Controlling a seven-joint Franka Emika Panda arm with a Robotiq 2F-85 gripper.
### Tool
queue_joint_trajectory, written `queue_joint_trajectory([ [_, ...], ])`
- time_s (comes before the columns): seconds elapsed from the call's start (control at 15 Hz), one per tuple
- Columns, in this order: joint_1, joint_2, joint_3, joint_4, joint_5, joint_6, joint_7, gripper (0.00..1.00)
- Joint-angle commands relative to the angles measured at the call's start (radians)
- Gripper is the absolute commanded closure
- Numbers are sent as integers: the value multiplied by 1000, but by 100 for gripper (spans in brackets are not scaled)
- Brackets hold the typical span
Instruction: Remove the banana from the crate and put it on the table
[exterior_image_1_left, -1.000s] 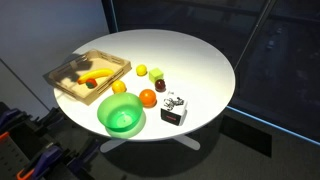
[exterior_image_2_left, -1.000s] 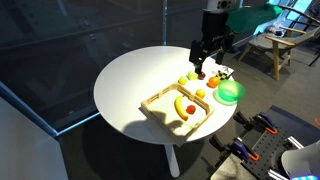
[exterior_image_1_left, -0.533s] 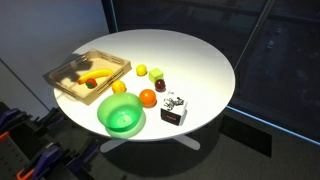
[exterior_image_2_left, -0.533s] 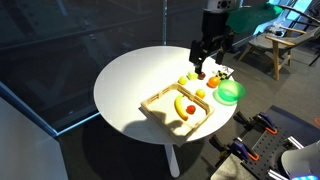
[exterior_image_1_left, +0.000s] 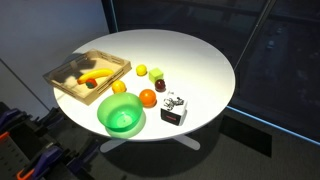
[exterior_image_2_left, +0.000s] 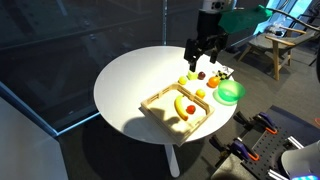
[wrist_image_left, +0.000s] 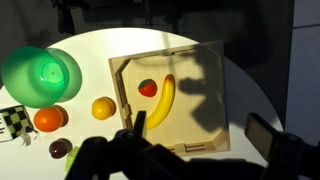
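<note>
white round table (exterior_image_1_left: 190, 55), banana (wrist_image_left: 164, 103) in shadow-crossed crate (wrist_image_left: 170, 55), tool (exterior_image_2_left: 204, 62) overhead with jaws apart, fingertips (wrist_image_left: 264, 137) dark and blurred

Crate (exterior_image_2_left: 158, 102) on table (exterior_image_2_left: 130, 80), near its front edge. Banana (exterior_image_2_left: 181, 106) lies inside crate, small red item (exterior_image_2_left: 190, 109) just beside it. Green bowl (exterior_image_2_left: 230, 92) near crate's right end. Gripper (exterior_image_2_left: 203, 64) hangs high above crate, jaws apart, empty.

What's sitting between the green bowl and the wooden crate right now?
One round yellow fruit, near the side of the crate and just off the green bowl. It shows in an exterior view and in the wrist view.
</note>
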Motion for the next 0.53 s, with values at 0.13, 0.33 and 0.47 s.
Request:
queue_joint_trajectory([
  [0.13,-1,90,-30,58,-33,128,6,0],
  [0.33,-6,142,-43,71,-49,217,25,0],
  [0.47,-9,182,-55,84,-62,258,47,0],
])
